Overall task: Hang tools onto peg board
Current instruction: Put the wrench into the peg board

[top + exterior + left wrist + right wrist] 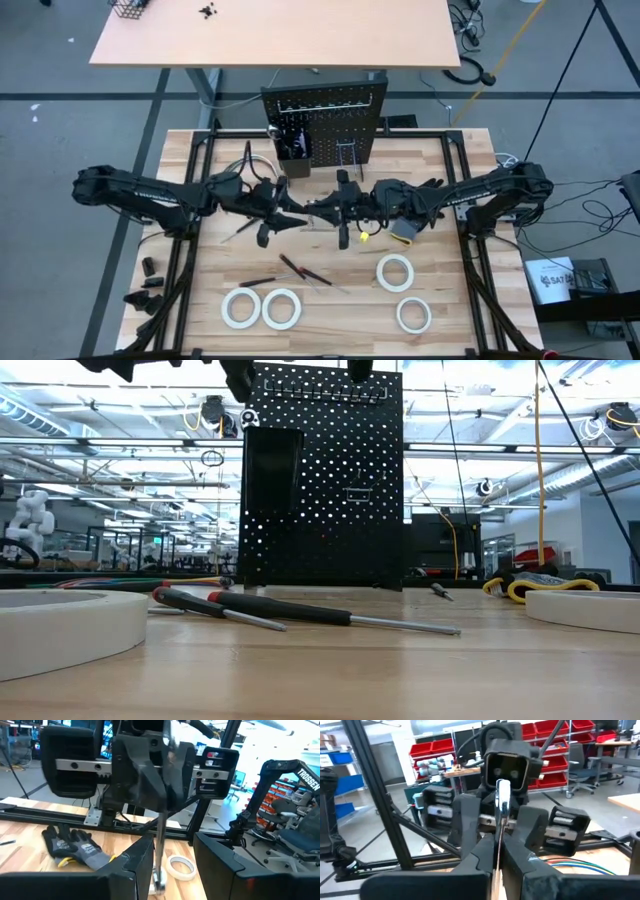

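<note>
Mid-air handover over worktop centre, in front of the peg board [325, 125]: right tool [498, 851] is clamped on the silver wrench [502, 810], left tool [172, 865] half-open around it; close left firmly w/ shaft centred before right lets go.

Between the left end effector [172, 865] fingers, which stand apart, a silver wrench [161, 842] hangs upright from the right end effector [159, 795] facing it, above the bench [30, 857] carrying a black glove [70, 845] and a white tape roll [181, 867].
</note>
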You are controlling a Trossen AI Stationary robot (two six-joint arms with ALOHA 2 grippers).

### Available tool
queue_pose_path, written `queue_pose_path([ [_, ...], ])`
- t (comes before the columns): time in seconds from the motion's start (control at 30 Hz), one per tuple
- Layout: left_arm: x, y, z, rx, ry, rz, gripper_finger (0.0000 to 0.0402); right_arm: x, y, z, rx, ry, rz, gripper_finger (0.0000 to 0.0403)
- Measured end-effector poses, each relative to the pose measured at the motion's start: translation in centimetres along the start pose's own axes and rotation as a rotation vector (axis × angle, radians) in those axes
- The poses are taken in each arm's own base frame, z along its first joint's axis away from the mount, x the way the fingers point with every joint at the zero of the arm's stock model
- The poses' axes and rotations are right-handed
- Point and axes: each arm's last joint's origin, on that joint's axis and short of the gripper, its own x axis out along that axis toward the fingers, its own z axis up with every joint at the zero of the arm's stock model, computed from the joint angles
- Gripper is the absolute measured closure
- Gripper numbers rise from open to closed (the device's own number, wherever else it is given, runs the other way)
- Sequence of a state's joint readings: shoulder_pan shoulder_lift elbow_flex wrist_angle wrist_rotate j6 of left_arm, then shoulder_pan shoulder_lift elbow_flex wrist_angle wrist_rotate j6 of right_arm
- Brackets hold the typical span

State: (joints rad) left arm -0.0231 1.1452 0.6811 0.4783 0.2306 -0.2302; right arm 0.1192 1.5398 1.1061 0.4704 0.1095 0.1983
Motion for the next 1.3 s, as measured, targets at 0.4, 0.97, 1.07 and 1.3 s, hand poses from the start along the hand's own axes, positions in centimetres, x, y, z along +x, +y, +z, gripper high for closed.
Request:
queue_pose_path([
  [0.4, 1.2, 0.4, -0.7, 0.001, -0.021, -0.007, 0.0261, 0.9, -0.1, -1.2, 0.025, 0.009, -0.003, 0.0394],
  [0.97, 1.2, 0.5, -1.1, -0.023, 0.014, 0.019, 0.0262, 0.9, -0.2, -1.2, 0.025, 0.01, -0.005, 0.0394],
  [1.07, 1.2, 0.6, -1.1, -0.029, 0.014, 0.037, 0.0276, 0.9, -0.2, -1.2, 0.025, 0.01, -0.005, 0.0394],
  [1.3, 1.2, 0.6, -1.2, -0.028, 0.016, 0.037, 0.0371, 0.8, -0.2, -1.2, 0.026, 0.009, -0.006, 0.0394],
])
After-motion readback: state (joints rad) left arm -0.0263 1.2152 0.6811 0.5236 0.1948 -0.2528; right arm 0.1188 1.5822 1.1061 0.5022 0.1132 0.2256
